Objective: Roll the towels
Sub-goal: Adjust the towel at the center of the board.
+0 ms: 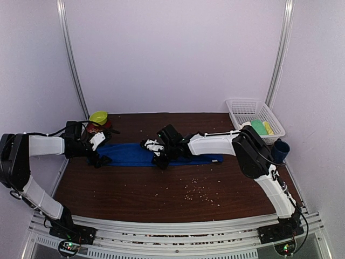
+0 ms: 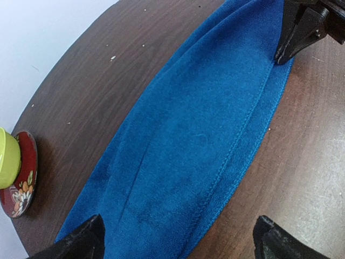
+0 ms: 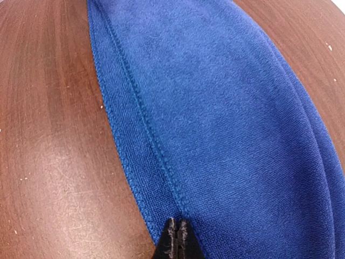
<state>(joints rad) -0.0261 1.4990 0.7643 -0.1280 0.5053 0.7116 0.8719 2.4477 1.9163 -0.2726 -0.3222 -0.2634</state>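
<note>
A royal blue towel (image 1: 132, 154) lies flat on the brown table, folded lengthwise into a long strip running left to right. My left gripper (image 1: 101, 159) is at the strip's left end. It is open wide, with one fingertip (image 2: 86, 237) over the cloth's far edge and the other over bare wood, the towel (image 2: 205, 135) between them. My right gripper (image 1: 160, 163) is near the strip's middle and shut. Its closed tips (image 3: 178, 229) press down on the towel (image 3: 226, 108) right at the stitched seam by the near edge. No cloth shows between the tips.
A lime bowl (image 1: 98, 116) sits on a red floral plate (image 2: 24, 178) just behind the left gripper. A white mesh basket (image 1: 242, 105) with green and yellow items stands at the back right, a dark blue cup (image 1: 281, 149) beside it. Crumbs (image 1: 199, 194) dot the near table.
</note>
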